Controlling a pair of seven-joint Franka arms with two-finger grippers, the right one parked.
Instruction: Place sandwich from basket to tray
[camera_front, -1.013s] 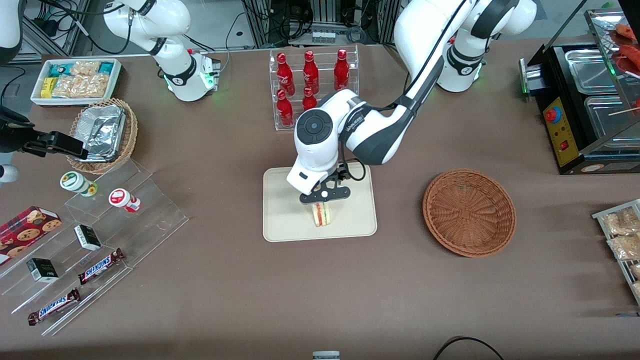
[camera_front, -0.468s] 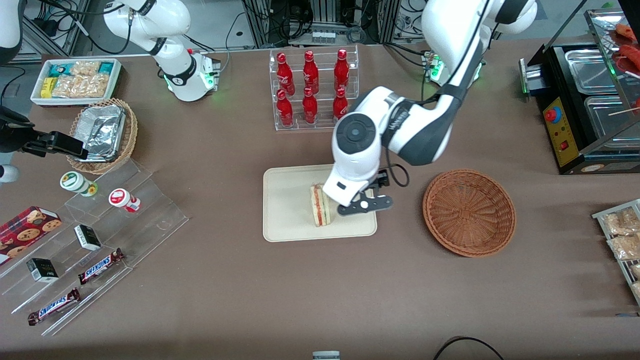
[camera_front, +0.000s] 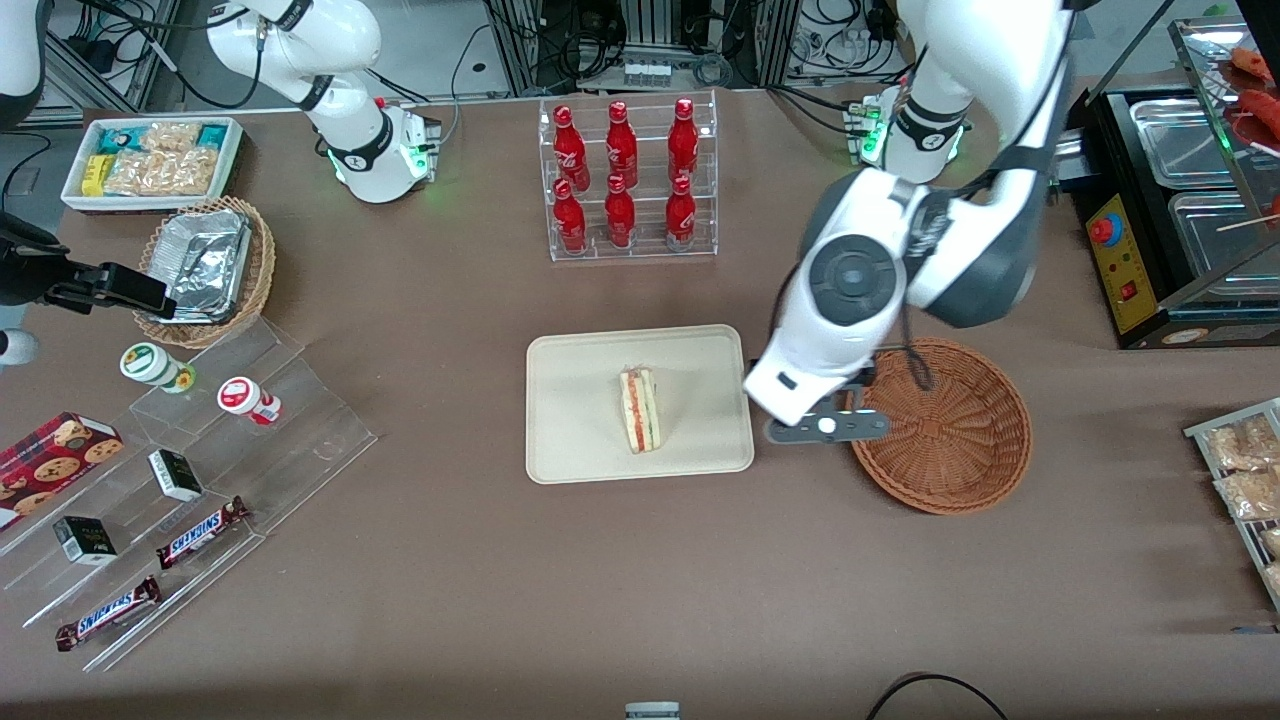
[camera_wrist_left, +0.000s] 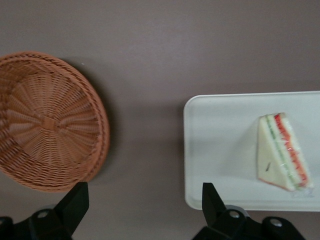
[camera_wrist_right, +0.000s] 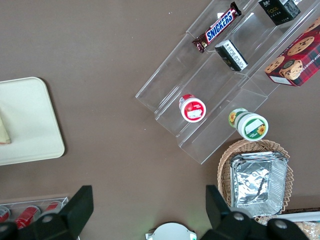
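Sandwich wedge of pale bread with red and green layers sits on my flat cream rectangular tray. My claw hangs with fingers spread apart and nothing between them, between tray and round reddish-brown wicker basket, above the brown table.

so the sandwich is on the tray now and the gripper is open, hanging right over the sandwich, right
Not quite. The sandwich does lie on the tray and the gripper is open, but it hangs over the table between the tray and the basket, not over the sandwich. The front view shows this, and the left wrist view agrees.
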